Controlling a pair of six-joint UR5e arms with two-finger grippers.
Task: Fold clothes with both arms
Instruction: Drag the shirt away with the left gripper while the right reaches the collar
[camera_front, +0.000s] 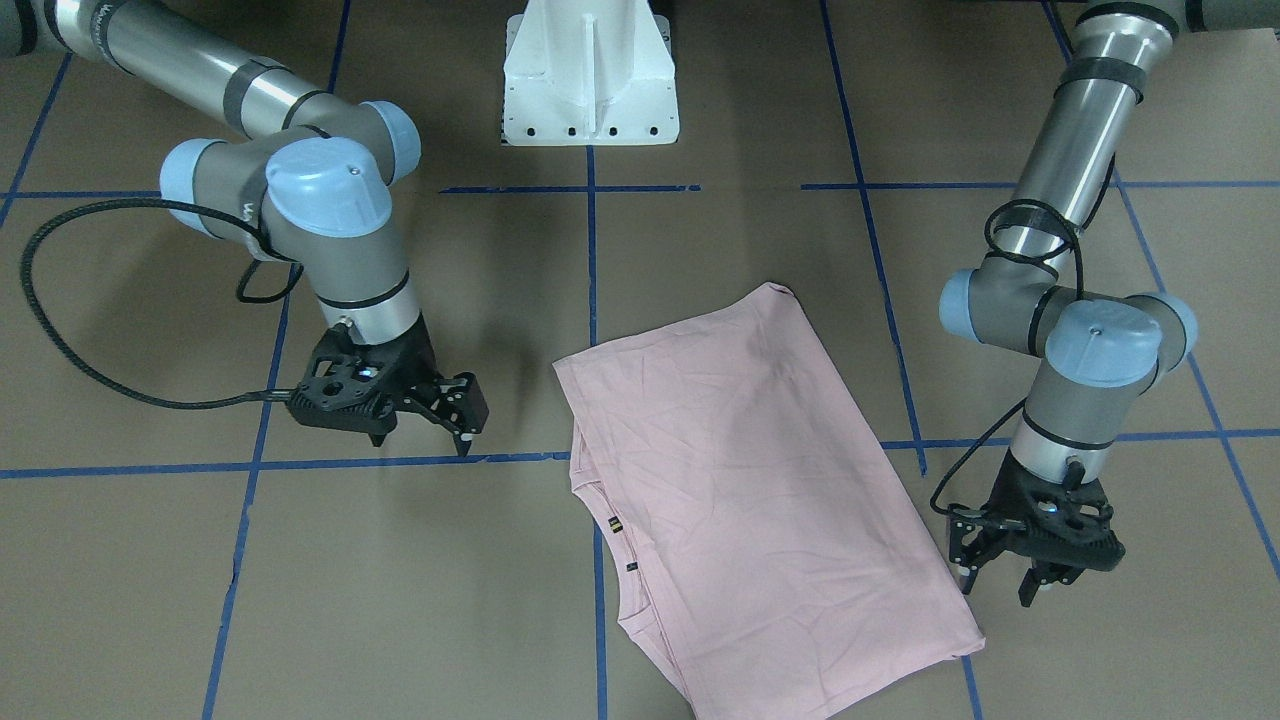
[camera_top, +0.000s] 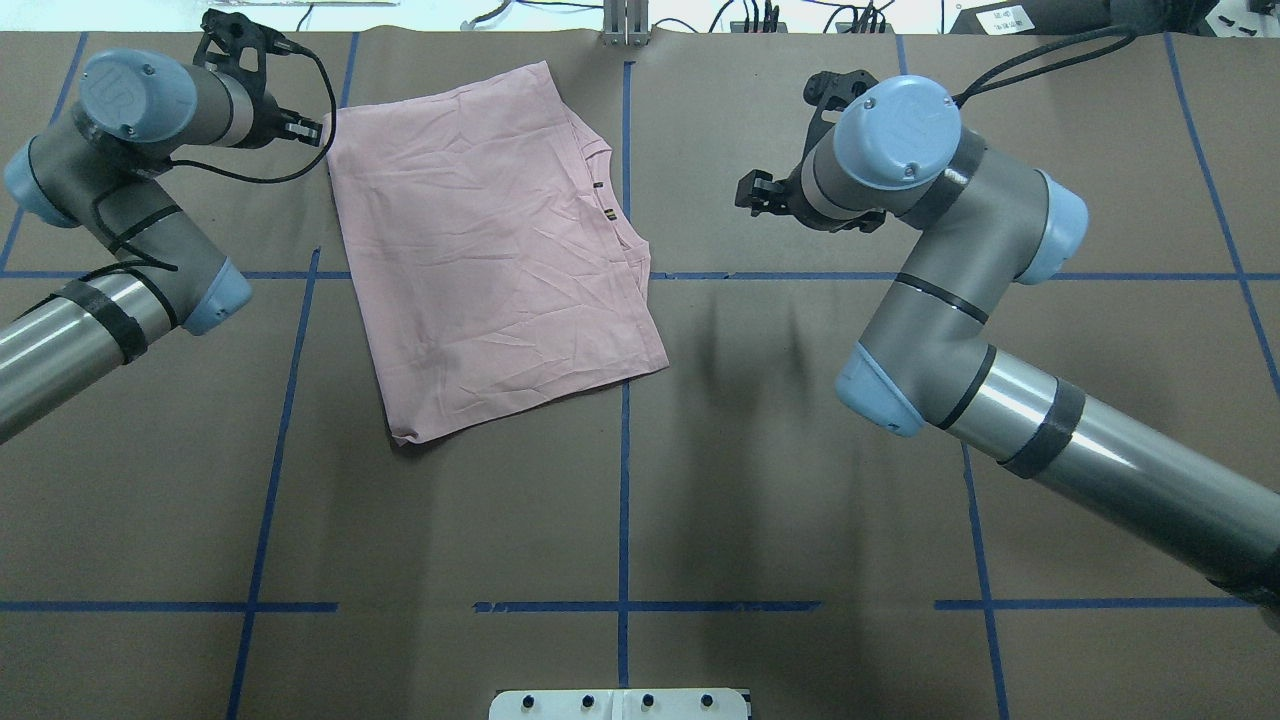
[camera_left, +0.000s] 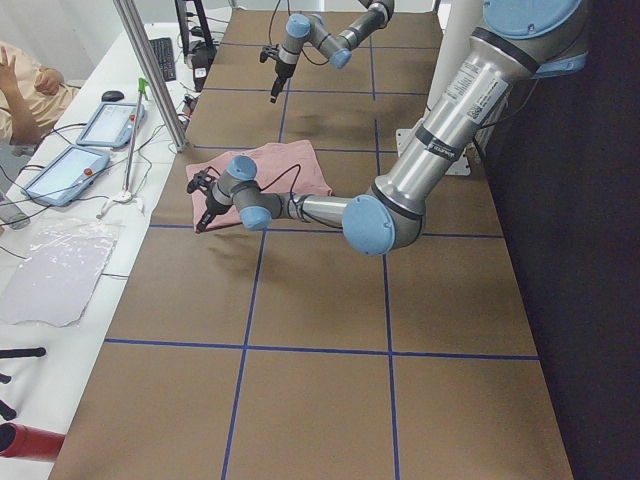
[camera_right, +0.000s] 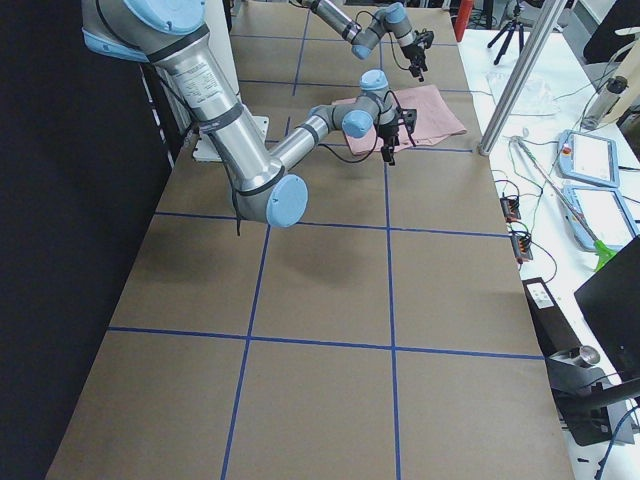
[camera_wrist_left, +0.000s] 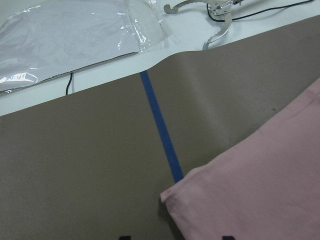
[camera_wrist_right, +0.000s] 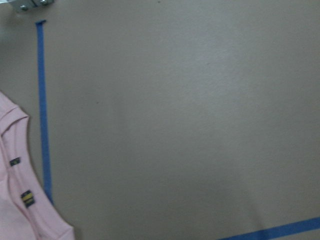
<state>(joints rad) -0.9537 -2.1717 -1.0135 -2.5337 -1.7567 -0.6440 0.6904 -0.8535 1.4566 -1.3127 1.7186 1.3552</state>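
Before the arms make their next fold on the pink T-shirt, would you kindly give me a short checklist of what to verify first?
1. T-shirt lies folded and flat on the table: ok.
2. Left gripper open and empty: ok.
3. Right gripper open and empty: ok.
4. Left gripper lined up with a shirt corner, which the left wrist view shows just ahead of it: ok.
5. Right gripper at the shirt's neckline edge: not ok, bare table lies between them.
6. Layers underneath smooth: cannot tell, only the top side shows.
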